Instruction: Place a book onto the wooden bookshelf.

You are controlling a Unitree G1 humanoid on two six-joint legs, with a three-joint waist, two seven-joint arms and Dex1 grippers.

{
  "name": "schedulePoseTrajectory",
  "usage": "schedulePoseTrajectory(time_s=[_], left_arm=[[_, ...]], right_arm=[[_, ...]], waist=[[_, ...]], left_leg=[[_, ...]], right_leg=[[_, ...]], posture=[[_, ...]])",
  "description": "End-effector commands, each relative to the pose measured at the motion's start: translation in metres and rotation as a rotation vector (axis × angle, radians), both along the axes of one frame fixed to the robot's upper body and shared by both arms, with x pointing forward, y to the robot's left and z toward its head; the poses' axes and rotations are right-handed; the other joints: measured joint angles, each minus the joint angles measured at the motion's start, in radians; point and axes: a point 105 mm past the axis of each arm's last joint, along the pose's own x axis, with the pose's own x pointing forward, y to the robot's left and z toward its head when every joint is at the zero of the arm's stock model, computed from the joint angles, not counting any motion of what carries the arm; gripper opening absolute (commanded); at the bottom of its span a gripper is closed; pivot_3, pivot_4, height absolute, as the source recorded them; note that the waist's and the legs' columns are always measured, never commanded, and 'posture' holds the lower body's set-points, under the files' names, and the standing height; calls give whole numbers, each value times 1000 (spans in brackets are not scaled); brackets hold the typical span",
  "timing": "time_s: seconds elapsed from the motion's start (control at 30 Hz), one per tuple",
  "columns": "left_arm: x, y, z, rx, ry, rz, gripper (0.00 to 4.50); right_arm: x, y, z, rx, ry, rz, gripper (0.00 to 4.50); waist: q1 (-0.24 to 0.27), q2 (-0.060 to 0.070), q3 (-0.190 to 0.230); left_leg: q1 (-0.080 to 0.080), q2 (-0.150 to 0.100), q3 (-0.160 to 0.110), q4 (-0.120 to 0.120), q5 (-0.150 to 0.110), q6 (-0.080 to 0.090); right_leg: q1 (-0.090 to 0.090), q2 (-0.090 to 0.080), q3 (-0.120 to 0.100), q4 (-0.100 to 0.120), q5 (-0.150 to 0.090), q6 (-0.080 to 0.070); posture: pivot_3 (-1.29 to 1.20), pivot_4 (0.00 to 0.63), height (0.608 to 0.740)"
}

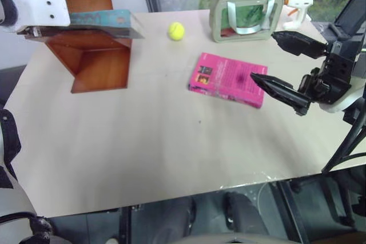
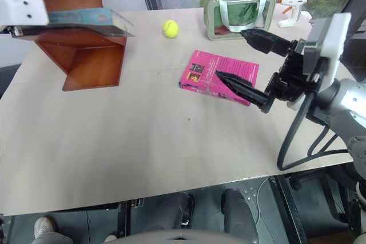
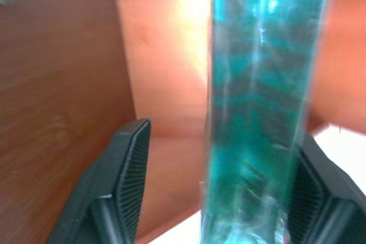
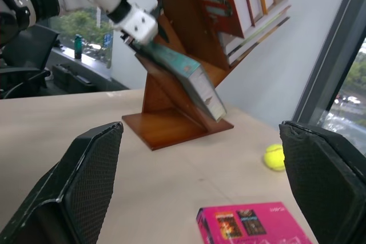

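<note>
Arms first: the left arm reaches in over the table's [image 1: 143, 141] far left corner, where the left gripper [image 4: 146, 34] sits at the left end of the book [image 1: 106, 20]. In the left wrist view its fingers [image 3: 123, 181] stand apart on either side of the teal cover, with a clear gap on one side; the other finger seems close against the book, but blur there makes contact hard to call. The book lies on a slanted board of the bookshelf [image 1: 97, 61], its right end jutting past the board's edge. From the head camera the left gripper's fingers are hidden behind its white housing.

The right arm comes in from the right, held above the table, and the right gripper [image 2: 251, 64] points toward the shelf with its fingers spread wide and nothing between them. One finger overlaps the pink book [image 1: 226, 78] in the head views, hiding its right edge. A ball [image 1: 176, 31] lies beyond, and a green bag [image 1: 246, 15] to the right of it; the shelf's top is cut off.
</note>
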Motion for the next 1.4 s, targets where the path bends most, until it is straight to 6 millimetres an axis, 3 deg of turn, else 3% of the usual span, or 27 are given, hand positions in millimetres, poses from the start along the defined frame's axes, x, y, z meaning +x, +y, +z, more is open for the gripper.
schedulePoseTrajectory(time_s=[0.03, 0.1, 0.2, 0.33, 0.47, 0.5, 0.57, 0.67, 0.73, 0.87, 0.93, 1.0, 1.13, 1.17, 1.3, 1.4], left_arm=[[-29, -6, 23, -180, -62, -151, 3075], [-43, -14, 20, -273, -35, -245, 3075], [-61, -43, 15, -407, 11, -385, 3075], [-74, -73, 10, -514, 19, -459, 3075], [-88, -121, -7, -670, 96, -579, 3075], [-89, -132, -10, -740, 107, -606, 2841], [-91, -147, -30, -809, 192, -625, 2312], [-88, -170, -67, -934, 280, -627, 987], [-76, -183, -90, -1082, 256, -591, 59], [-57, -198, -135, -1186, 224, -508, 59], [-54, -198, -166, -1271, 310, -436, 59], [-58, -189, -193, -1283, 374, -361, 763], [-71, -162, -207, -1221, 382, -277, 2482], [-74, -154, -209, -1203, 379, -259, 3172], [-90, -117, -211, -1153, 408, -200, 3349], [-99, -103, -209, -1123, 426, -188, 3349]], right_arm=[[-4, -7, 8, 5, -39, -2, 4500], [0, -9, 5, 2, -21, -5, 4500], [3, -9, -1, -15, 11, 5, 4500], [7, -13, -3, -20, 29, -3, 4500], [8, -17, -7, -35, 58, -30, 4500], [7, -18, -10, -43, 69, -39, 4500], [4, -18, -18, -71, 92, -61, 4500], [3, -19, -33, -107, 126, -116, 4500], [10, -23, -47, -142, 147, -192, 4500], [27, -33, -79, -251, 166, -356, 4500], [33, -47, -98, -247, 223, -444, 4500], [28, -60, -118, -267, 277, -483, 4500], [7, -83, -135, -293, 331, -539, 4500], [0, -89, -138, -301, 344, -550, 4500], [-28, -106, -148, -366, 415, -579, 4500], [-36, -112, -150, -387, 434, -601, 4500]], waist=[[-3, 0, 0], [-4, 0, 0], [-9, 0, 1], [-3, 0, 1], [4, 0, 0], [6, 0, 0], [7, 0, 1], [4, 1, 0], [6, 2, -1], [10, 1, -1], [13, 2, -2], [14, 3, -3], [18, 4, -3], [19, 4, -3], [27, 7, -5], [29, 9, -4]], left_leg=[[-1, 0, 0, 1, 0, 0], [0, 0, 1, 1, 0, 0], [0, 0, 1, 4, 0, 0], [0, 0, 1, 8, 0, 0], [3, 1, 2, 7, 0, 0], [3, 1, 2, 8, 0, 0], [3, 1, 1, 8, 0, 0], [4, 1, 3, 7, 0, 0], [5, 1, 4, 7, 0, 0], [7, 1, 4, 8, 0, -1], [7, 1, 4, 7, 0, -1], [7, 1, 4, 6, 0, -1], [5, 1, 5, 4, 0, -1], [5, 1, 5, 4, 0, -1], [9, 1, 6, 4, 0, -1], [16, 3, 6, 2, -3, 4]], right_leg=[[-1, 0, 0, 1, 0, 0], [-1, 0, 0, 1, 0, 0], [-1, -1, 1, 4, 0, 0], [1, -1, 0, 8, 0, 0], [2, -1, 2, 9, 0, 0], [2, -1, 1, 10, 0, 0], [2, -1, 1, 10, 0, 0], [2, -1, 3, 10, 0, 0], [2, -2, 5, 10, 0, 0], [4, -3, 4, 10, 0, 0], [4, -2, 4, 10, 0, 0], [4, -2, 4, 9, 0, 0], [1, -1, 6, 8, 0, -1], [1, -2, 6, 8, 0, -1], [5, -2, 6, 8, 0, -1], [12, -2, 5, 5, 0, -1]], posture=[[0, 150, 740], [0, 150, 740], [0, 150, 740], [0, 150, 740], [0, 150, 740], [0, 150, 740], [0, 150, 740], [0, 150, 740], [0, 150, 740], [0, 150, 740], [0, 150, 740], [0, 150, 740], [0, 150, 740], [0, 150, 740], [0, 150, 740], [0, 150, 740]])
